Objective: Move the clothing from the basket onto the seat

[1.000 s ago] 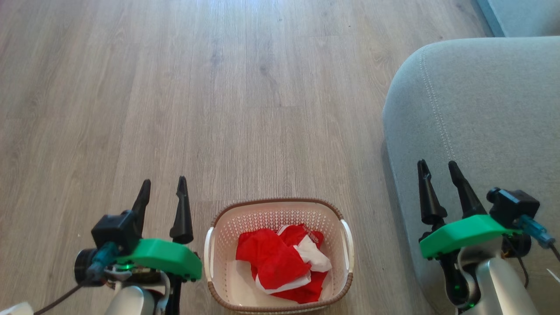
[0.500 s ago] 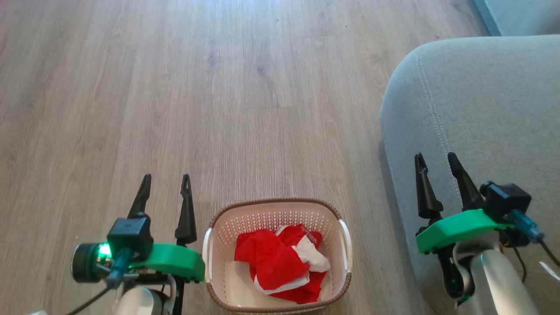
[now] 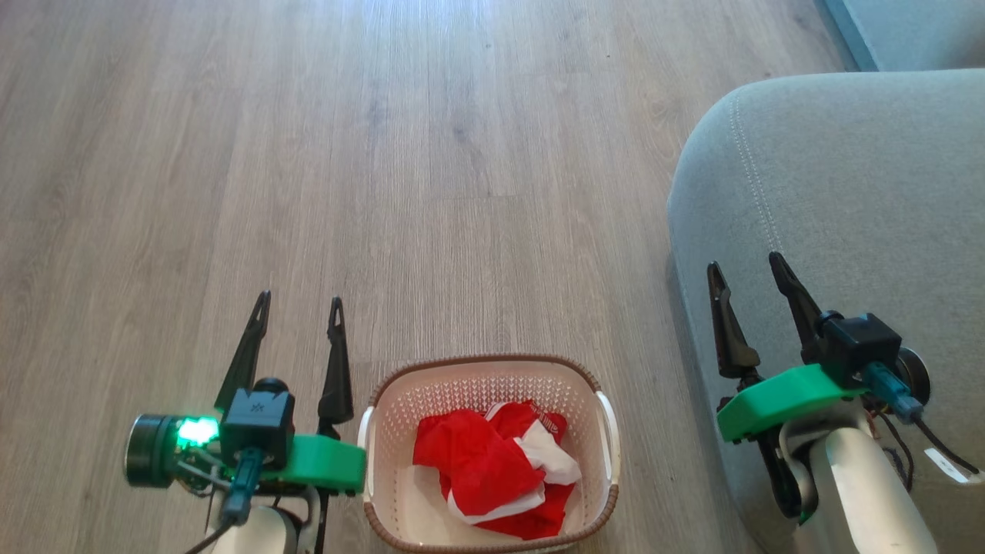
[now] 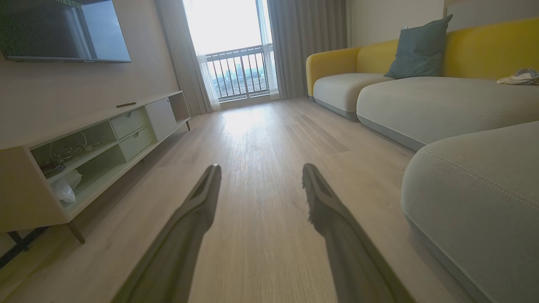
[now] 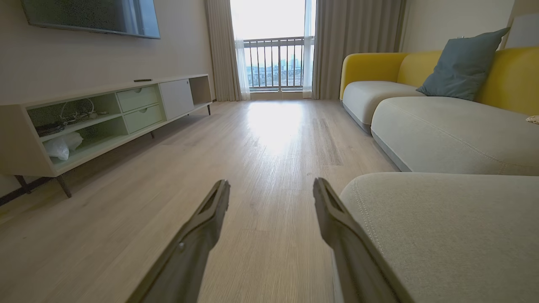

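The red and white clothing (image 3: 492, 469) lies crumpled in the cream basket (image 3: 485, 368), which stands on the wood floor at the bottom middle of the head view. My left gripper (image 3: 300, 304) hovers just left of the basket, open and empty. My right gripper (image 3: 745, 263) is open and empty over the front left edge of the grey-green seat (image 3: 862, 192). In the left wrist view my left gripper (image 4: 260, 168) points along the floor with the seat (image 4: 476, 176) on its right. In the right wrist view my right gripper (image 5: 271, 183) points the same way beside the seat (image 5: 438, 219).
A low TV cabinet (image 5: 97, 122) runs along the left wall under a screen. Further sofa sections with yellow backs and a blue cushion (image 5: 463, 63) line the right side. A balcony window (image 5: 276, 46) closes the far end. Bare wood floor (image 3: 346, 154) stretches ahead of the basket.
Both grippers have edged forward and rolled a little at the wrist, staying open. The right one shifted slightly left toward the seat's edge. The clothing and basket are as before.
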